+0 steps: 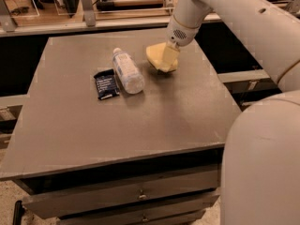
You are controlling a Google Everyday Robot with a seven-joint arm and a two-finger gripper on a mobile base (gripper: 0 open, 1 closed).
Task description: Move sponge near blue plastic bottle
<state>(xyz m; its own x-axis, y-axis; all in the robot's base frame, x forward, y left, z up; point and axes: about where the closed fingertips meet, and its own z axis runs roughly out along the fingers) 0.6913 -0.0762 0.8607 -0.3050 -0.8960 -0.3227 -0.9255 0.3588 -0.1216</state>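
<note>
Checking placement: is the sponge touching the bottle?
No, bare table shows between the sponge and the blue plastic bottle; the gripper is at the sponge.

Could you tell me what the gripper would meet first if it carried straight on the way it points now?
Most likely the sponge: the gripper points down at it, seemingly already touching, with the table right beneath.

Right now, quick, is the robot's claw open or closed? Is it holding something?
Claw: down at the sponge, a little apart from the blue plastic bottle; open, closed or holding cannot be told.
</note>
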